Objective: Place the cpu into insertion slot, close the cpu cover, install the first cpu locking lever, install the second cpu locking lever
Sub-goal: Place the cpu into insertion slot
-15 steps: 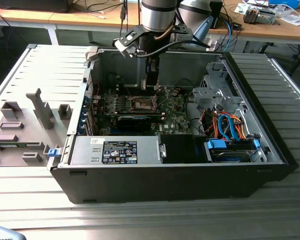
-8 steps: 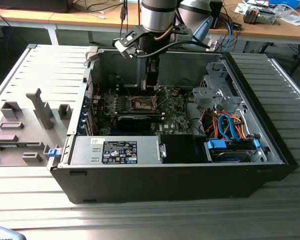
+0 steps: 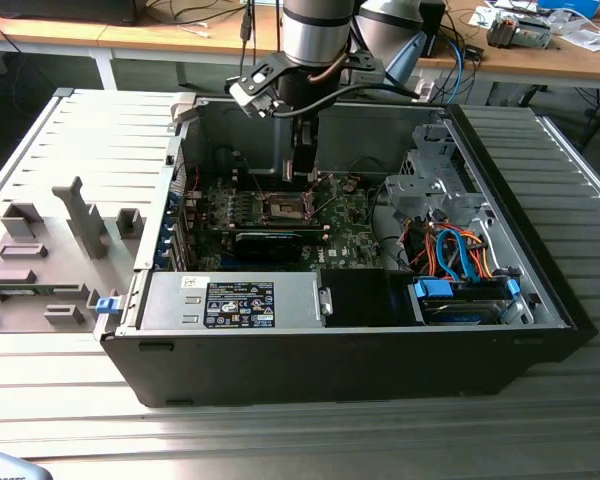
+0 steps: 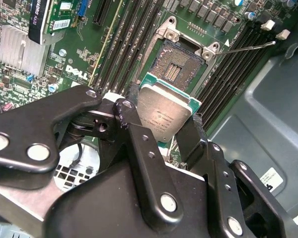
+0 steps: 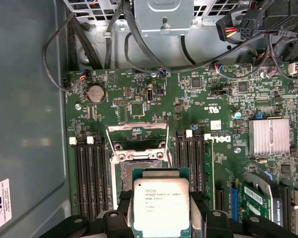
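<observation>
The arm is reaching down from the upper middle of the exterior view into an open computer case point(image 3: 380, 350) that is lying on a grey ribbed table point(image 3: 80, 130). The gripper point(image 3: 305, 172) is hanging just above the green motherboard point(image 3: 350, 240), near the centre of the frame, with the insertion slot point(image 3: 285, 208) sitting just below and toward the exterior view's left of it.

In both wrist views the black fingers point(image 4: 126, 116) are pressing against opposite edges of the cpu point(image 4: 164, 111) – the jaws are clamped on it, not standing free. The gripper point(image 4: 161, 124) is carrying the chip with its silvery face turned toward the cameras and a thin green border showing around it.

The cpu point(image 5: 161, 206) is not sitting in the socket. It is hovering over the board, and in the first wrist view it is overlapping one side of the insertion slot point(image 5: 131, 171), whose dark centre is lying exposed beyond the chip. The gripper point(image 5: 161, 210) is showing its fingers and their black linkages at either side of the chip there.

The cpu cover point(image 5: 137, 127) is standing raised on the far side of the slot – the green board is showing through its window. In the second wrist view the insertion slot point(image 4: 181, 67) is lying open with its silvery rim around it, and a thin locking lever point(image 4: 251, 47) is sticking out beside it over the black memory slots point(image 4: 233, 64).

A finned heat sink point(image 5: 270, 136) is sitting well apart from the socket on the motherboard point(image 5: 188, 99).
</observation>
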Available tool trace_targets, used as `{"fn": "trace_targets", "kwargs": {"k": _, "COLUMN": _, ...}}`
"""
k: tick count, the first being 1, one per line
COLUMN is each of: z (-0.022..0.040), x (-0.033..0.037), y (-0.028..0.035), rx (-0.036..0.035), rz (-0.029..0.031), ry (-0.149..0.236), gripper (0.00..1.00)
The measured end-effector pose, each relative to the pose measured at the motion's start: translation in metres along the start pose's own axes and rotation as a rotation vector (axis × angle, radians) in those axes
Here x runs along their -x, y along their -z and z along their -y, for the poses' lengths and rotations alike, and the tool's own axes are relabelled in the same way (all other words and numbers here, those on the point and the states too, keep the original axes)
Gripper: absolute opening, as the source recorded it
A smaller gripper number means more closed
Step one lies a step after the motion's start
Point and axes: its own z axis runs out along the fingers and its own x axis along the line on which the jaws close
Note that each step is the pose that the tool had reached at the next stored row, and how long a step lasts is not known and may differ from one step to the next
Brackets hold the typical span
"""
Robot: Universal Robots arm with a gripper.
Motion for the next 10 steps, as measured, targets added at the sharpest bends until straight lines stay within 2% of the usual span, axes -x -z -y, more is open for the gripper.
{"fn": "trace_targets", "kwargs": {"k": 7, "z": 0.0000, "x": 0.0000, "y": -0.0012, "rx": 0.0000, "rz": 0.0000, "ry": 0.000, "gripper": 0.55}}
{"fn": "trace_targets", "kwargs": {"k": 10, "z": -0.0001, "x": -0.0001, "y": -0.0044, "rx": 0.0000, "rz": 0.0001, "ry": 0.000, "gripper": 0.55}}
